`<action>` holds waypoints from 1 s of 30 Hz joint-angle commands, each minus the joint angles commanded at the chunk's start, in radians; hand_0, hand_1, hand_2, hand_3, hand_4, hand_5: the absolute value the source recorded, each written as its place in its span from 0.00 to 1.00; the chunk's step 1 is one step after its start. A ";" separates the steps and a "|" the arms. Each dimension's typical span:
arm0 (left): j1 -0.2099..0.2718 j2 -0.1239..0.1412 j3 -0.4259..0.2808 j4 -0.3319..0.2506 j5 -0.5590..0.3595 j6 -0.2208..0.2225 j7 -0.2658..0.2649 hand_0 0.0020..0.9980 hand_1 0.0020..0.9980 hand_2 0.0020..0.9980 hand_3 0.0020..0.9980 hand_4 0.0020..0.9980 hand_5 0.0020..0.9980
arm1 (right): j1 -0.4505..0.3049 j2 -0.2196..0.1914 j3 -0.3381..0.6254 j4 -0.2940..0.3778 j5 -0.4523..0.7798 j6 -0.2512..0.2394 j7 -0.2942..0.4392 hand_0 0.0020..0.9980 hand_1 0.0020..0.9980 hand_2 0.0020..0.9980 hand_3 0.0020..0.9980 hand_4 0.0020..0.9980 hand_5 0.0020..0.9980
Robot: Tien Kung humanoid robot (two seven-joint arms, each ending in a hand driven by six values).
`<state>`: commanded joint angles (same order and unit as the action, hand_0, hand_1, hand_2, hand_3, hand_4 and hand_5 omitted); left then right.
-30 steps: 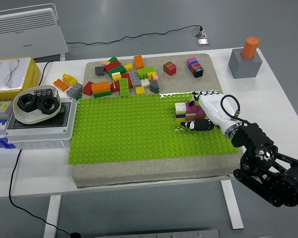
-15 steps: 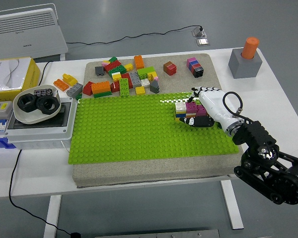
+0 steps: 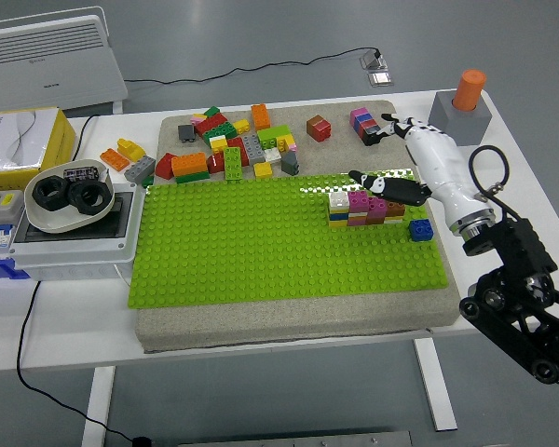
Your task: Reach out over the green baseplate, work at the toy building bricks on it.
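My right hand point(image 3: 417, 160) hovers above far-right edge of flat green studded baseplate point(image 3: 252, 242), fingers point(image 3: 384, 184) loosely spread, holding nothing. Short row of stacked white/magenta/yellow plastic bricks point(image 3: 363, 207) on baseplate, small blue brick point(image 3: 420, 229) just beside it.

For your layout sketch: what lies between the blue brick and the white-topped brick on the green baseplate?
In the head view, pink and brown bricks fill the row between the blue brick and white-topped brick.
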<state>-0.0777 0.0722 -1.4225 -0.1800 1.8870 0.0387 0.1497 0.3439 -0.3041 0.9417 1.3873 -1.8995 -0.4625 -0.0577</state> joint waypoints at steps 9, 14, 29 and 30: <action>0.003 -0.007 -0.003 0.000 -0.014 0.016 -0.003 0.69 0.34 0.28 0.47 0.19 0.00 | -0.198 -0.018 0.141 0.032 -0.089 0.004 -0.030 0.51 0.51 0.60 0.65 0.76 0.19; 0.004 -0.015 0.002 0.000 -0.013 0.017 -0.003 0.69 0.34 0.28 0.47 0.19 0.00 | -0.217 0.031 0.165 0.005 0.020 -0.046 0.024 0.50 0.50 0.49 0.65 0.75 0.18; 0.002 -0.020 0.031 0.000 -0.024 0.011 -0.003 0.69 0.34 0.29 0.47 0.20 0.00 | -0.185 0.062 0.182 -0.119 0.334 -0.124 0.125 0.50 0.45 0.32 0.59 0.74 0.32; 0.001 -0.019 0.033 0.000 -0.024 0.010 -0.004 0.69 0.34 0.29 0.47 0.20 0.00 | -0.184 0.064 0.179 -0.118 0.361 -0.126 0.126 0.50 0.45 0.32 0.59 0.74 0.32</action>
<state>-0.0763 0.0528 -1.3897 -0.1800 1.8628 0.0489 0.1459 0.1602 -0.2398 1.1209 1.2697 -1.5383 -0.5885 0.0681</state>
